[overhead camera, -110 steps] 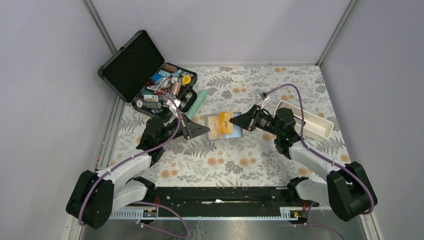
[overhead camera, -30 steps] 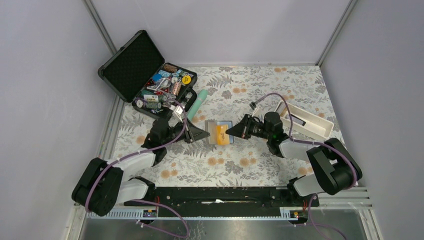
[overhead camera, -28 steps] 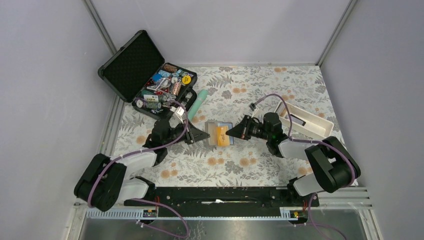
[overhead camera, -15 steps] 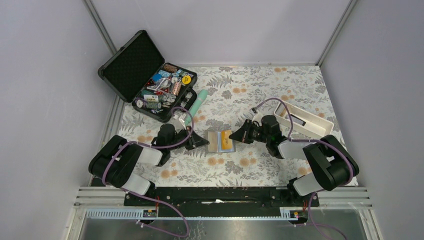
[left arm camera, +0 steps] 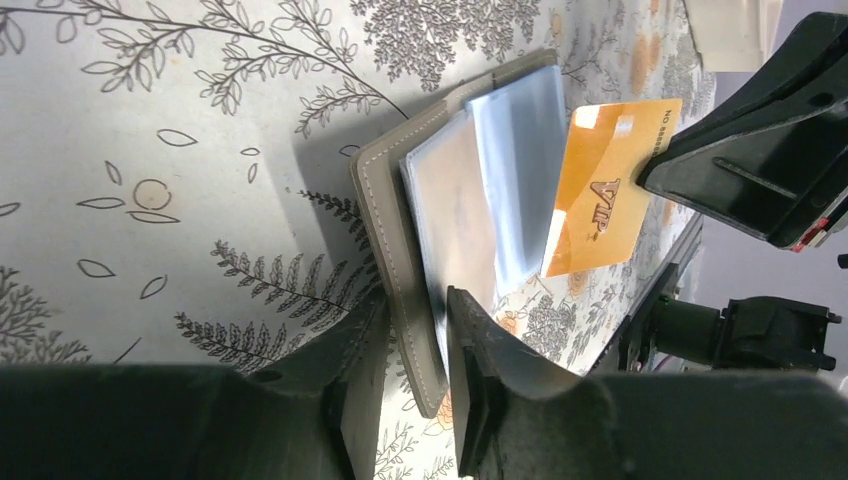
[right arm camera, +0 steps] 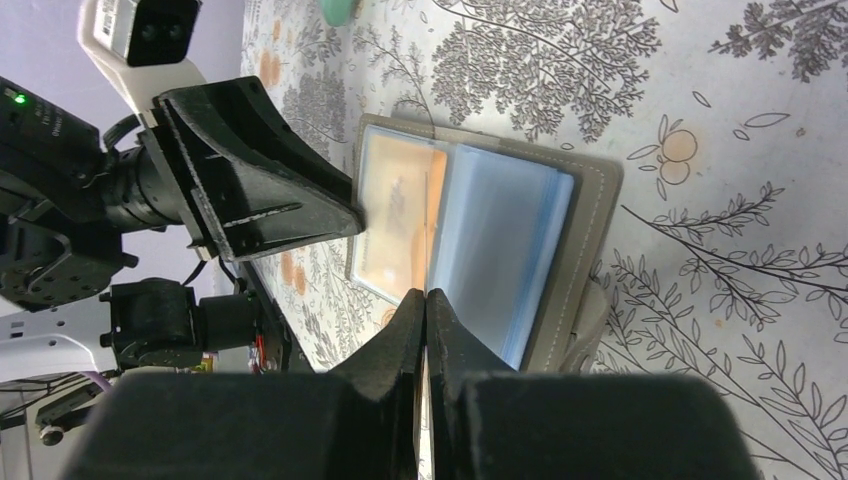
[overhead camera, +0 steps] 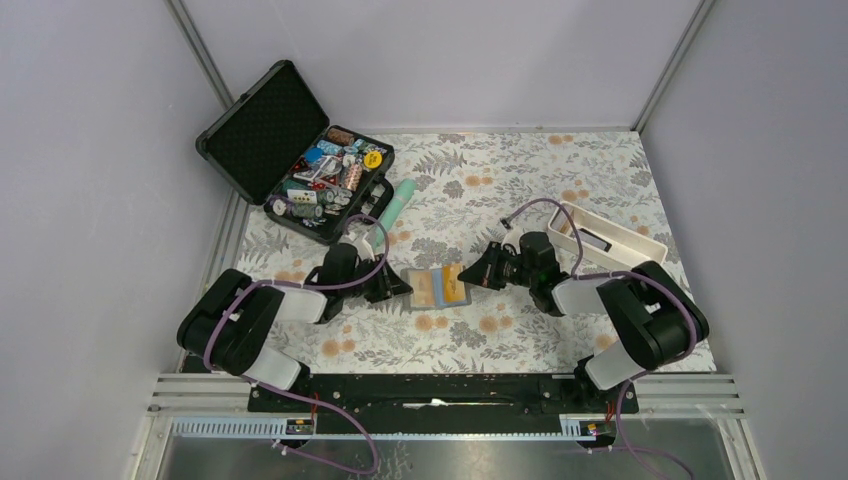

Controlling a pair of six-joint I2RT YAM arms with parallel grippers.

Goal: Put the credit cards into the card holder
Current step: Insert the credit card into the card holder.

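**Q.** Near field: why does the left gripper [left arm camera: 413,310] sit at the near rim of the card holder [left arm camera: 385,215]?

**A.** Judged: to anchor it. The holder lies open and flat on the patterned table [overhead camera: 520,180], between the two grippers, with its clear sleeves [right arm camera: 500,240] facing up. The left fingers [left arm camera: 480,380] stand slightly apart, astride the edge of the grey cover. Whether they press on it cannot be told. A brace here would keep the holder from sliding when a card is pushed in from the other side.

**Q.** And the right gripper [right arm camera: 426,298]?

**A.** Its fingers [right arm camera: 395,345] are pressed together, pinching the orange credit card [left arm camera: 605,190] by its far edge. The card is tilted, with its free edge at the sleeves. Nearly its whole face shows, so it is judged not yet lodged. Held at one end, the rest of the card is free to enter a pocket.

**Q.** What is the status of the task?

**A.** The insertion step, by judgement. The sleeves show tan and blue tints, but whether these are cards already inside cannot be told. The leading edge must meet a sleeve mouth squarely, since a thin plastic lip may buckle.

**Q.** Far field?

**A.** The mint-green tube [overhead camera: 393,207], the white tray [overhead camera: 630,262] at the right and the open black case [overhead camera: 265,130] at the far left. All lie well apart from the work.
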